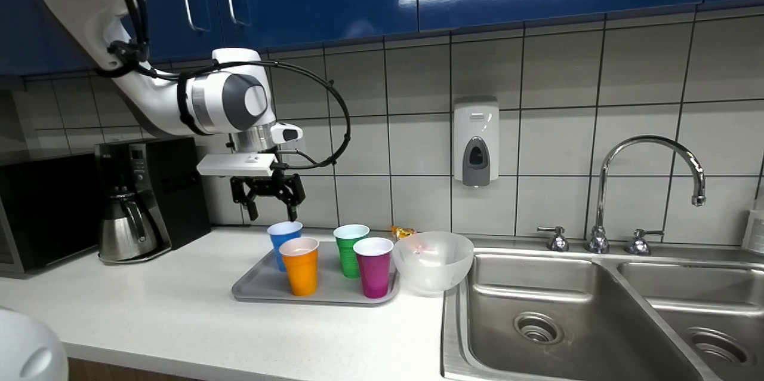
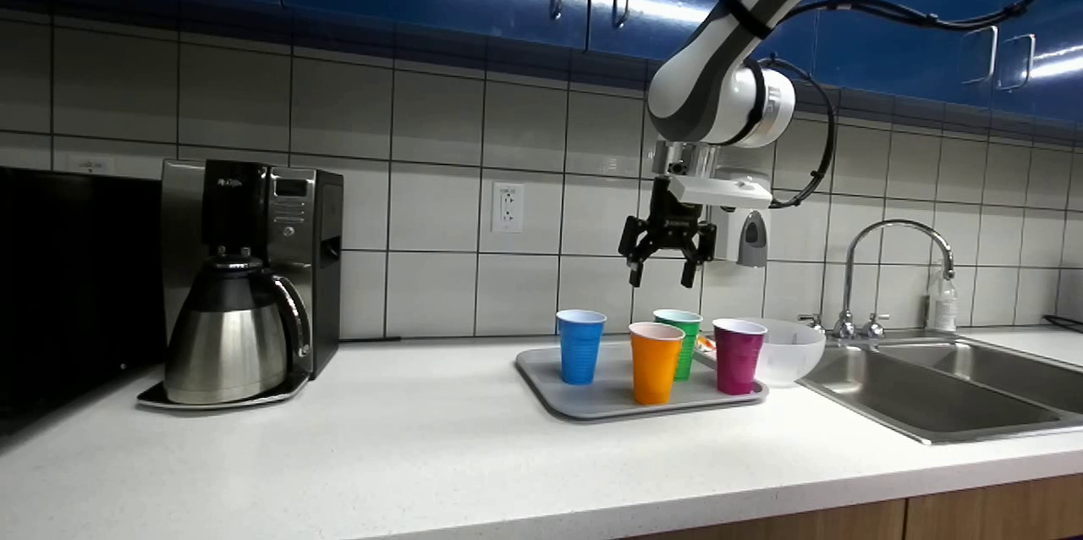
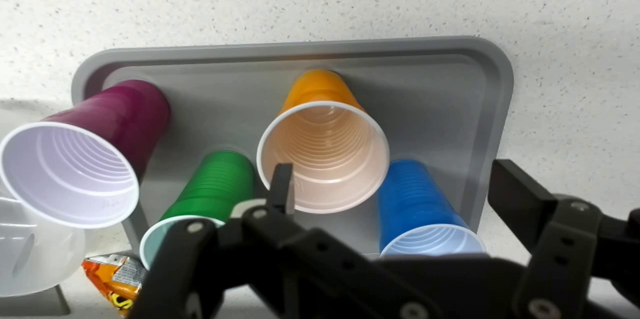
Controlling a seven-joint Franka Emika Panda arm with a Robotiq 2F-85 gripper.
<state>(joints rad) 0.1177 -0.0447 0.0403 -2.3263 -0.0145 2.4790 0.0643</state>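
**Gripper hangs with jaws wide apart over a gray tray**

The robot arm points its gripper straight down; the jaws are released and grasp nothing. Below, upright on the tray, stand an orange cup and a purple cup near the front edge, with a blue cup and a green cup behind them, 4 in all, apart from the gripper. In the wrist view the blue cup shows between the jaws.

A clear bowl sits on the counter just beside the tray, next to the purple cup. Near the green cup, off the tray, lies an orange snack packet with a yellow letter that looks like an S; the print on its pale panel is too blurred to read.

A coffee maker with a metal jug carries a badge near its top, too small to make out. The marks on the wall outlet are equally tiny. A soap dispenser hangs on the tiled wall, and by the sink stands a bottle with markings too blurred to read.
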